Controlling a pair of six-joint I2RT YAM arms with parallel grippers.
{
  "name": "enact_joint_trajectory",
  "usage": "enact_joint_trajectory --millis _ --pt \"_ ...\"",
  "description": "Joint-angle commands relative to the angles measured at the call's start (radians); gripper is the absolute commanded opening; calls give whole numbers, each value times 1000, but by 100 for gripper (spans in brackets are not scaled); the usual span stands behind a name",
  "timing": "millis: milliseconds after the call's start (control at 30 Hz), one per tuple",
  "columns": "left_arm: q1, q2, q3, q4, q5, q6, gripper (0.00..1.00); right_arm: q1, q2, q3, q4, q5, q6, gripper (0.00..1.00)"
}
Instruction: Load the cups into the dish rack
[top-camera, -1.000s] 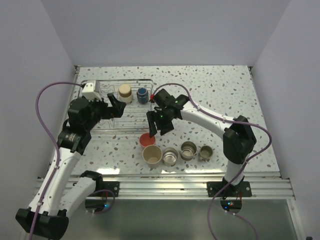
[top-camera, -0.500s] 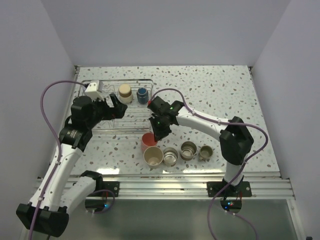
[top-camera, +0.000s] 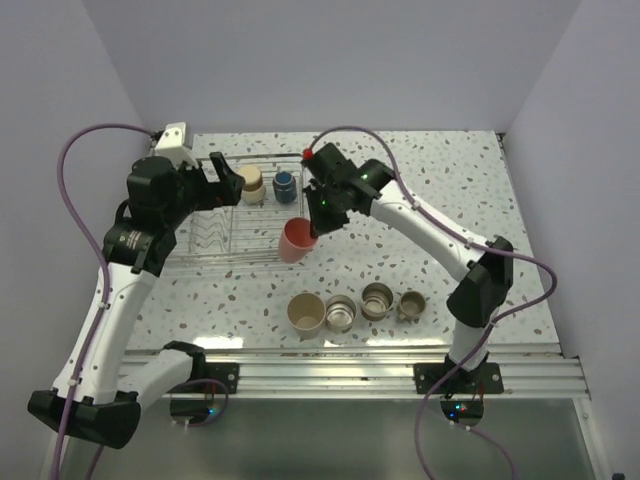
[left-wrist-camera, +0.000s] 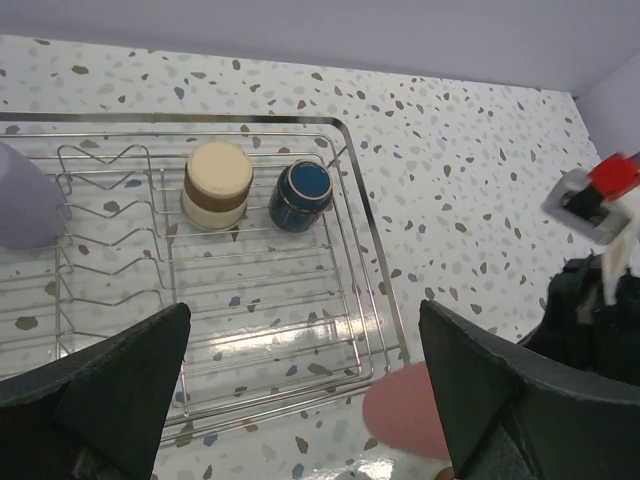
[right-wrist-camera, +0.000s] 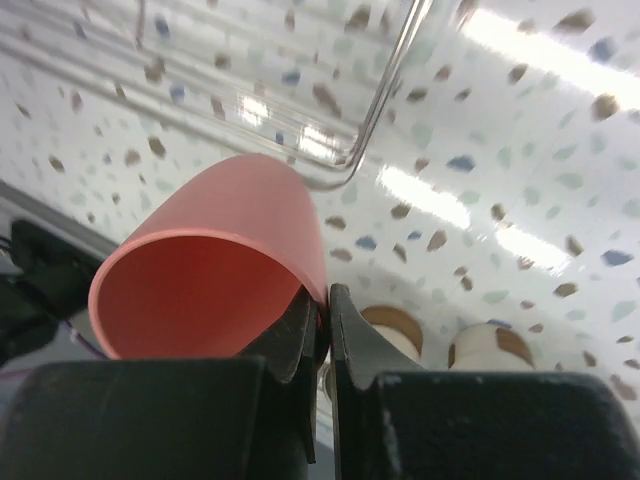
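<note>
Beige tumbler (top-camera: 305, 311): is standing upright on the speckled table (top-camera: 450, 200), mouth up, at the left end of the row nearest the arm bases.
Left steel cup (top-camera: 340, 315): is sitting just beside the beige tumbler, on its right.
Middle steel cup (top-camera: 377, 299): is standing next along the row, slightly farther back.
Right steel cup (top-camera: 411, 304): is closing the row at its right end.
Right gripper (right-wrist-camera: 326, 300): is pinching the wall of the pink-red cup at its rim, with its fingers pressed close together on it.
Pink-red cup (top-camera: 295, 240): is hanging tilted in that grip, clear of the table, just off the near right corner of the rack, with its open mouth facing the right wrist camera.
Dish rack (left-wrist-camera: 260, 300): is lying on the far left part of the table, with its row of upright prongs running along its left half.
Lavender cup (left-wrist-camera: 22, 205): is resting among the prongs at the rack's left side, partly cut off by the left wrist view's edge.
Olive-tan mug (left-wrist-camera: 214, 184): is sitting in the rack's far right section and showing a pale round face upward.
Dark blue mug (left-wrist-camera: 300, 195): is sitting just beside the olive-tan mug, on its right, close to the rack's right rim.
Left gripper (top-camera: 226, 183): is hovering above the rack with its jaws spread wide, holding nothing.
</note>
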Motion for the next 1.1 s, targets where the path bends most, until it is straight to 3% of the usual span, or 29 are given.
enact_joint_trajectory --millis 0,233,333,367,400,500,600,633,733,1067 --pt "3 55 124 -73 -78 36 100 -114 -72 175 -72 65 -27 0" --pt "19 195 322 -136 33 0 100 -308 -61 383 -103 -194 31 0" --pt "37 209 356 -85 137 -42 100 -362 -107 340 -17 -323 96 0" --pt "64 208 352 -58 191 -57 100 -374 -129 306 29 -439 124 0" --pt "81 203 320 -15 352 -73 100 -395 -150 265 158 -498 162 0" --pt "117 183 202 232 653 -194 100 -412 -213 104 431 -696 363 0" --pt "120 185 85 494 815 -353 100 -411 -224 45 593 -773 509 0" --pt "120 186 57 647 845 -445 100 -412 -224 42 606 -778 528 0" --pt "120 195 -26 874 900 -600 100 -411 -213 68 598 -796 543 0" --pt "120 235 -148 1261 905 -844 100 -342 -183 62 646 -818 580 0"
